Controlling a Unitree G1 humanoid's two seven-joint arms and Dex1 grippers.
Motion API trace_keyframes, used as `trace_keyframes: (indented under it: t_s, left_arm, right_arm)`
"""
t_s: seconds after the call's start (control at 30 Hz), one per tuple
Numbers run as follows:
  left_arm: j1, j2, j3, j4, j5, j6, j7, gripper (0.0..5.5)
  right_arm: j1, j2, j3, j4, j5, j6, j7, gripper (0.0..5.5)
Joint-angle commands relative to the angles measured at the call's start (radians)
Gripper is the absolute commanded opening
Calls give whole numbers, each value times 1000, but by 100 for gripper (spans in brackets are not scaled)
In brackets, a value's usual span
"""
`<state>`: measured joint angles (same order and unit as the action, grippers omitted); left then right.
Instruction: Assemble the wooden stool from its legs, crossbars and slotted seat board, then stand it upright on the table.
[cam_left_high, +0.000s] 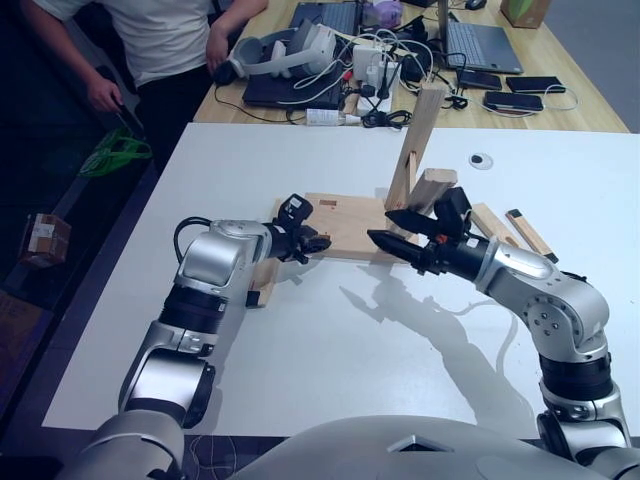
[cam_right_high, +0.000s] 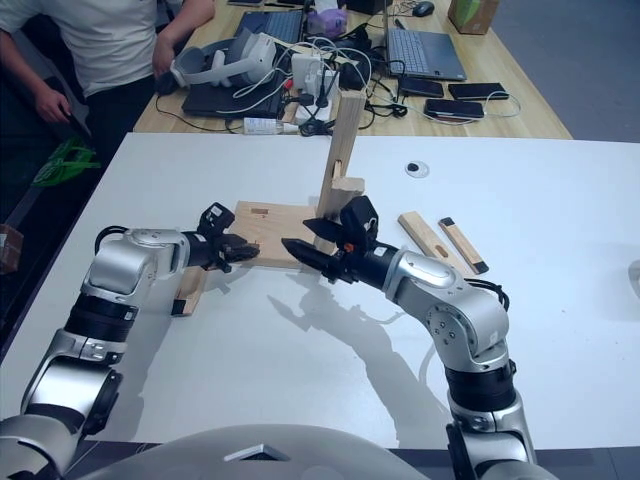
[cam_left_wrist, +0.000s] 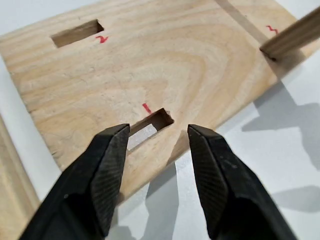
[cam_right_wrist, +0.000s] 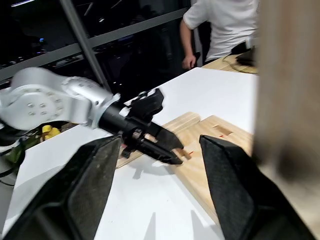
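Note:
The slotted seat board (cam_left_high: 340, 222) lies flat on the white table. One wooden leg (cam_left_high: 417, 140) stands upright from its far right corner, with a second leg nearer beside it. My left gripper (cam_left_wrist: 155, 145) is open, its fingertips straddling the board's near left edge by a slot marked in red (cam_left_wrist: 152, 122). A second slot (cam_left_wrist: 77, 32) is farther along the board. My right gripper (cam_left_high: 385, 227) hovers open and empty over the board's right front part, close to the legs, pointing at the left gripper (cam_right_wrist: 172, 152). Two loose wooden pieces (cam_left_high: 492, 222) (cam_left_high: 530, 233) lie to the right.
Another wooden piece (cam_left_high: 262, 285) lies under my left forearm. A small round object (cam_left_high: 481, 159) sits at the back right of the table (cam_left_high: 350, 360). Behind is a desk (cam_left_high: 600, 110) with laptops, a headset, cables and phones. A person stands at the back left.

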<state>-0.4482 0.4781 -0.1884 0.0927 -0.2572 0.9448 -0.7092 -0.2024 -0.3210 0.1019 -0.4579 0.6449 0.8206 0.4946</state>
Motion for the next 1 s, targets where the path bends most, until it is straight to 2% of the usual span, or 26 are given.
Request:
trace_keyframes:
  t_s: [0.03, 0.17, 0.27, 0.33, 0.43, 0.53, 0.63, 0.77, 1.0]
  left_arm:
    - [82, 9, 78, -201, -124, 137, -24, 215]
    - [97, -43, 122, -383, -235, 248, 5, 215]
    - [25, -97, 177, -456, -286, 266, 60, 215]
    - [-39, -118, 211, -434, -275, 253, 115, 215]
    - [-103, -109, 219, -267, -156, 203, 260, 215]
    - [-85, -72, 188, -165, -43, 149, 356, 215]
    - [-63, -81, 196, -178, 1, 98, 404, 215]
    - [-38, -135, 212, -229, 25, 71, 478, 215]
    - [-15, -143, 204, -251, 63, 57, 524, 215]
  right_arm:
    - [-25, -2, 12, 53, -99, -41, -66, 295]
    - [-75, -35, -3, 199, -282, -144, -161, 295]
    - [-123, -43, -17, 288, -394, -275, -202, 295]
    - [-136, -19, -38, 296, -378, -294, -190, 295]
    - [-97, -7, -34, 251, -313, -239, -129, 295]
    - [-34, -73, -31, 218, -303, -170, -71, 295]
    - [-26, -163, -124, 283, -310, -175, -30, 295]
    - [-112, -291, -217, 613, -379, -301, 11, 295]
    - [-250, -387, -177, 1250, -522, -530, 98, 295]
